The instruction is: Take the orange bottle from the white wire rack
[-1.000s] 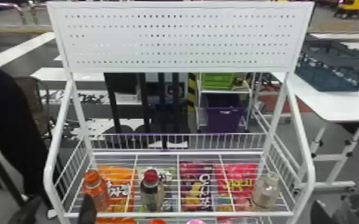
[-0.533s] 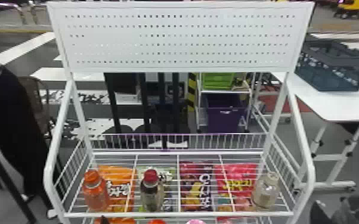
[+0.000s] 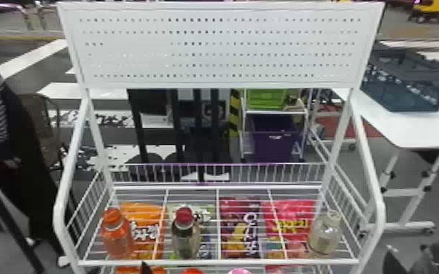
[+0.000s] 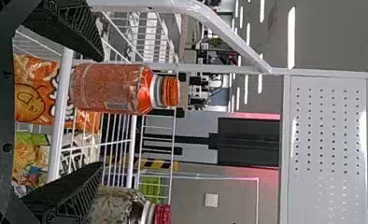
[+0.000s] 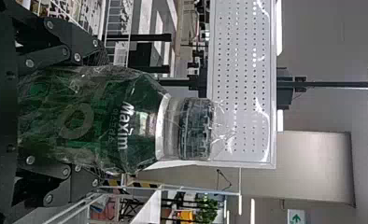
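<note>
Jaws spread wide on the left gripper (image 3: 146,269), facing the orange bottle (image 3: 116,237); jaws closed around one green jar (image 5: 126,121) on the right gripper (image 3: 393,263). Three bottles stand on the white wire rack (image 3: 218,262), the orange one leftmost, over four snack bags (image 3: 235,233). Two round tops (image 3: 192,271) are cut off. Bags and jar carry lettering.

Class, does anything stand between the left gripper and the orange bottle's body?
Only the rack's front rail, low at the foot of the orange bottle; nothing visible stands between the left gripper and its upper part.
</note>
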`<action>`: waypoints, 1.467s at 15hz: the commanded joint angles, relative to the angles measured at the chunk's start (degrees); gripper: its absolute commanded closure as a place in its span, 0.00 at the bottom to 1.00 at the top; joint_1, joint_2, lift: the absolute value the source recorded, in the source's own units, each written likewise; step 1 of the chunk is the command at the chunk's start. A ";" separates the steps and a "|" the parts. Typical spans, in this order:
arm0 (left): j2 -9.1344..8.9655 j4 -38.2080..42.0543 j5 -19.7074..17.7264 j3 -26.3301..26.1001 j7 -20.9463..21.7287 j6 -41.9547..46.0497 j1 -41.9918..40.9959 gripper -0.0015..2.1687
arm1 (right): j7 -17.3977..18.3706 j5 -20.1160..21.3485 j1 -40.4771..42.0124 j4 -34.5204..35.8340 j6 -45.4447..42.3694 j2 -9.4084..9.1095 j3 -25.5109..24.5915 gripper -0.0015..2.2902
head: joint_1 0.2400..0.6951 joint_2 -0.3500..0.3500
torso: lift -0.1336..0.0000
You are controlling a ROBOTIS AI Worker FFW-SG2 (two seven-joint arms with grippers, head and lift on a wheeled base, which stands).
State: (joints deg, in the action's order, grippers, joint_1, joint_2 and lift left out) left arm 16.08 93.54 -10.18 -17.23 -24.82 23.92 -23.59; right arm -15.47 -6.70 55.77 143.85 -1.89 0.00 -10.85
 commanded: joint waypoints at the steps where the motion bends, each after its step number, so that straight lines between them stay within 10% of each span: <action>1: -0.34 -4.07 -0.28 0.00 -0.05 0.20 3.19 0.04 | 0.00 0.02 0.92 0.47 -0.26 -0.05 -0.22 0.36 | 0.57 0.50 | 1.00; 18: -0.78 -22.87 -3.18 0.44 3.82 3.18 20.25 0.06 | 0.00 1.43 2.50 2.75 1.15 -0.05 -2.16 0.36 | 0.57 0.50 | 1.00; 22: -1.05 -22.61 -3.26 0.18 3.91 3.18 20.42 0.78 | 0.00 1.51 0.66 2.58 4.31 -0.05 -2.16 0.36 | 0.57 0.50 | 1.00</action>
State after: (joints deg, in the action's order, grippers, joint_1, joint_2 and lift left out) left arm 15.20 70.91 -13.44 -16.85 -20.79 27.11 -3.19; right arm -15.47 -5.24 57.13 146.46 1.14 0.00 -13.00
